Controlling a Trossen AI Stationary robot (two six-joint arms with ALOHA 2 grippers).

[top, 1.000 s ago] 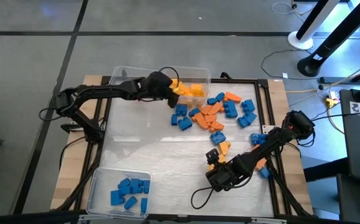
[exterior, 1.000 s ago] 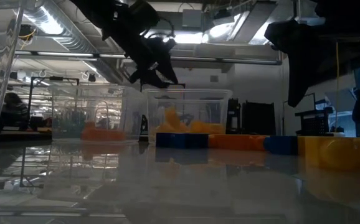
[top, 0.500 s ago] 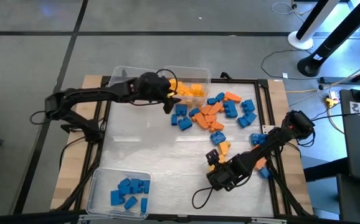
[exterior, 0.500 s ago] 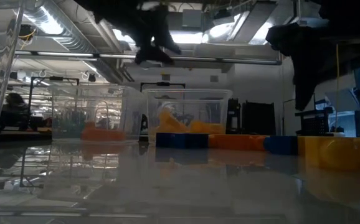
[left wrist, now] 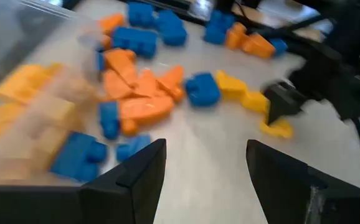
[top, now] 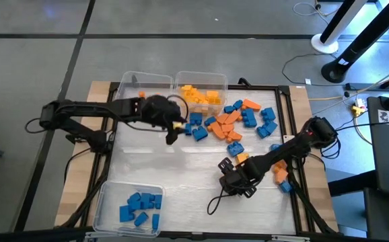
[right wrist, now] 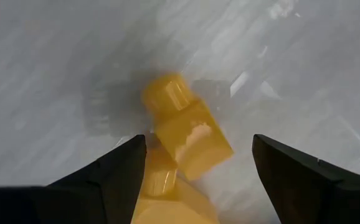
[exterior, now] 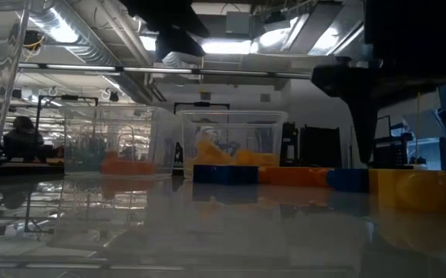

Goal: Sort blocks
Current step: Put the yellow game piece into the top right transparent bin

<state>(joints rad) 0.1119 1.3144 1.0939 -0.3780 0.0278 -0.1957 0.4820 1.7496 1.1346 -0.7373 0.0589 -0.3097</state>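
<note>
- Seen from above, a clear bin (top: 200,79) at the table's 12 o'clock edge holds a heap of yellow blocks (top: 201,96); a second clear bin (top: 147,84) just beside it on its 9 o'clock side shows some orange inside.
- A third clear bin (top: 107,195) at the 7 o'clock corner holds a cluster of blue blocks (top: 140,207).
- Loose blue and orange blocks (top: 231,121) lie scattered on the table (top: 167,168) toward 1 o'clock, a few more near the 4 o'clock edge.
- The left gripper (top: 172,130) reaches in from 9 o'clock and hangs beside the loose pile, below the bins; its wrist view shows the fingers (left wrist: 139,174) spread apart with nothing between them.
- The right gripper (top: 229,176) stretches in from 3 o'clock toward the table's middle, jaws wide, poised over a yellow block (right wrist: 186,134) lying on the table between the fingers (right wrist: 304,180), not clamped.
- From table height both arms are dark silhouettes against the ceiling lights; a person (exterior: 22,139) sits far off in the room, detail lost.
</note>
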